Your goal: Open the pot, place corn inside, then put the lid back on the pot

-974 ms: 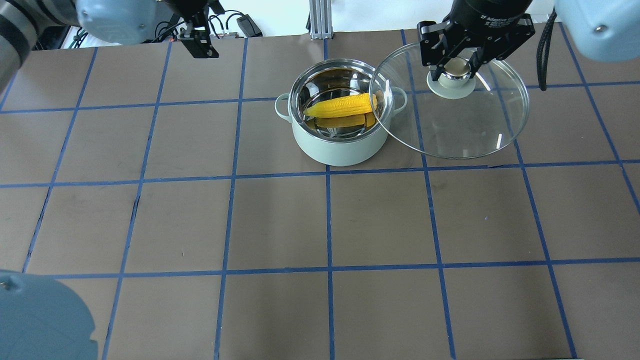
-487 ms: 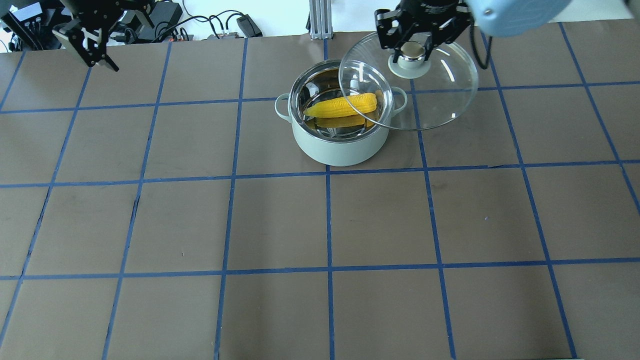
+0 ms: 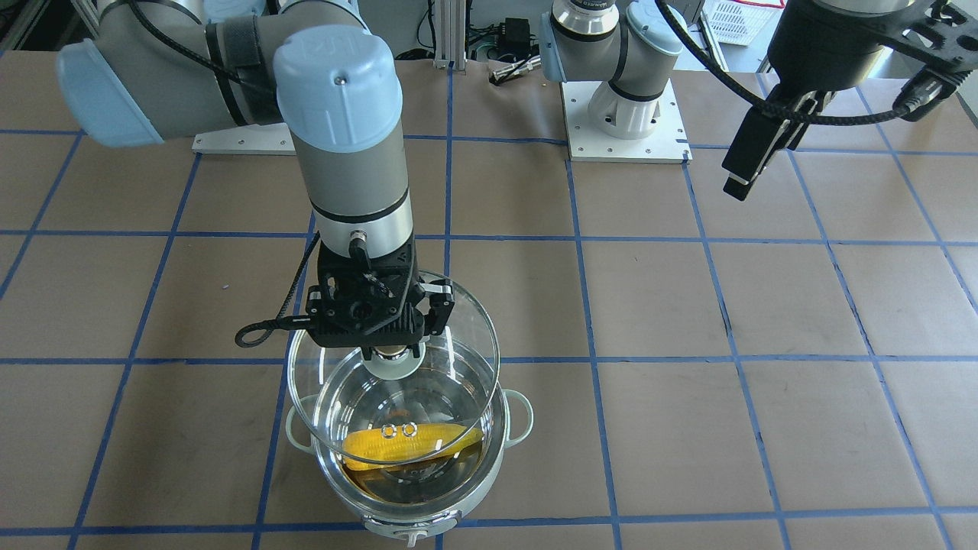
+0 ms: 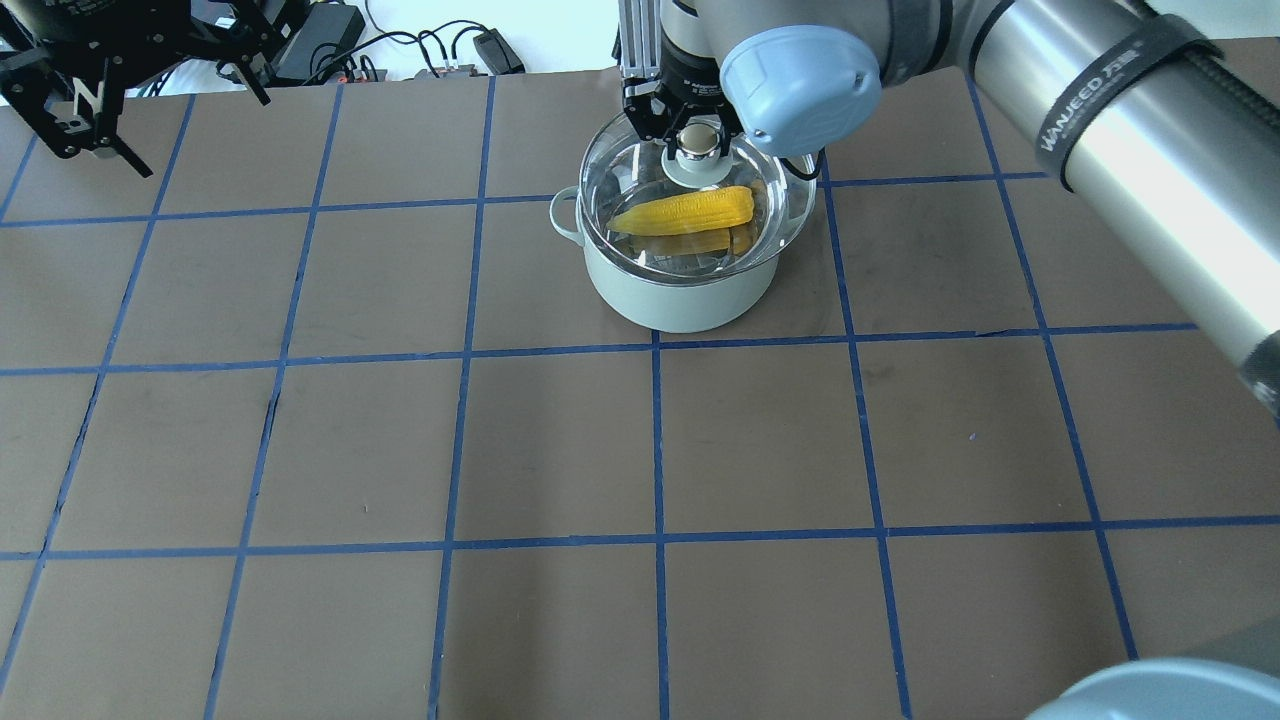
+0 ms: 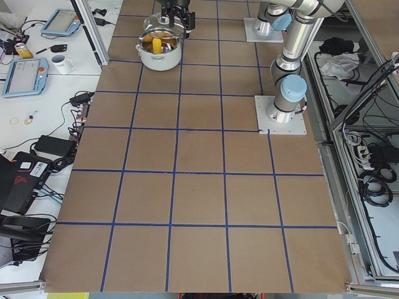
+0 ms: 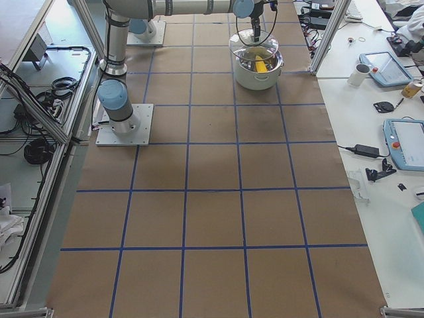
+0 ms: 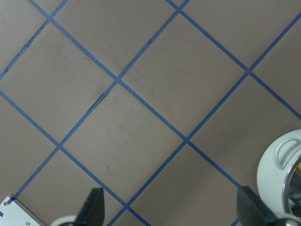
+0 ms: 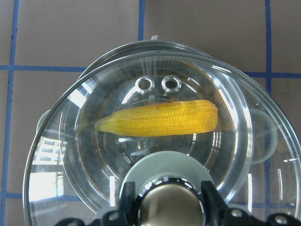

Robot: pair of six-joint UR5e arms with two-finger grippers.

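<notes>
Right arm [image 3: 348, 145]: reaches out over the table [image 4: 400, 450] to the pot [image 4: 680, 295], with its last link pointing straight down, so the tool axis stands upright above the pot's mouth.
Left arm [image 3: 825, 46]: raised high over bare table, well apart from the pot. The left gripper [image 7: 169, 189] has its fingers spread wide with nothing between them.
Pot: stands upright on the table with nothing seated on its rim. It is rigid steel, probably heavy enough to stay put under a light touch.
Lid [image 3: 451, 344]: clear glass, held above the pot and overlapping its mouth, not seated and seemingly off-centre. It looks stiff, brittle and smooth, so the rim would give poor purchase and a hard landing risks chipping.
Corn [image 4: 685, 208]: lies flat on the pot's floor, seen through the glass, already in place.
Right gripper [image 3: 392, 350]: fingers clamped on the knob [image 4: 700, 140] from two sides.
Knob: sits at the lid's centre, the one sound place to take hold. It is rounded and shiny, so it is likely to slip if the clamp slackens.
</notes>
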